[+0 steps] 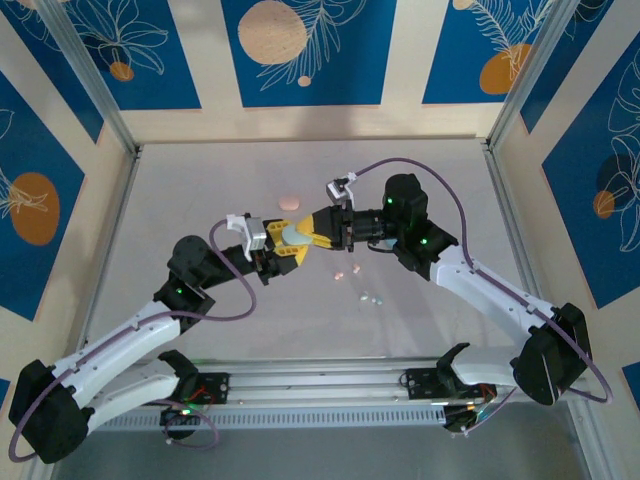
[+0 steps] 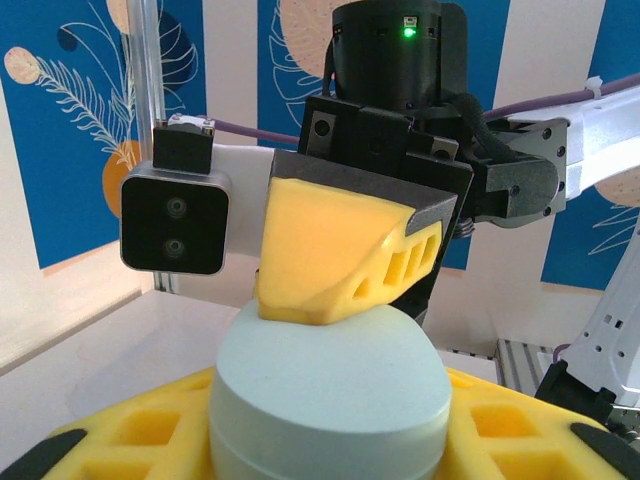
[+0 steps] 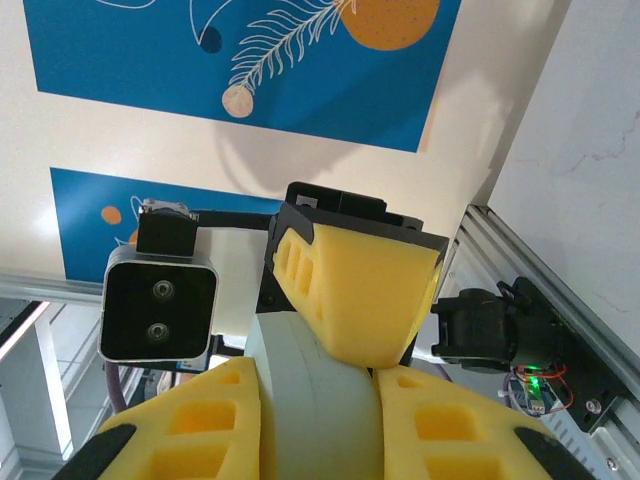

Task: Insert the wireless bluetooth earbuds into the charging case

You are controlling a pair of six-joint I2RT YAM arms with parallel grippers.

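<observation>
Grey tabletop (image 1: 190, 200) inside blue-patterned walls; pale round charging case (image 1: 291, 233) at frame centre, pinched by both pincers — left gripper (image 1: 288, 250) clasping its sides, right gripper (image 1: 318, 228) nearly shut on its thin edge; earbuds (image 1: 366, 296) loose on table, lower right, well apart from case; lid looks closed; likely risk — opposing pulls twist smooth case free, it falls, scatters buds.

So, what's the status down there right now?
Left gripper and right gripper both clamped on the mint case. Earbuds loose on the table nearby. Nothing blocking them.
</observation>
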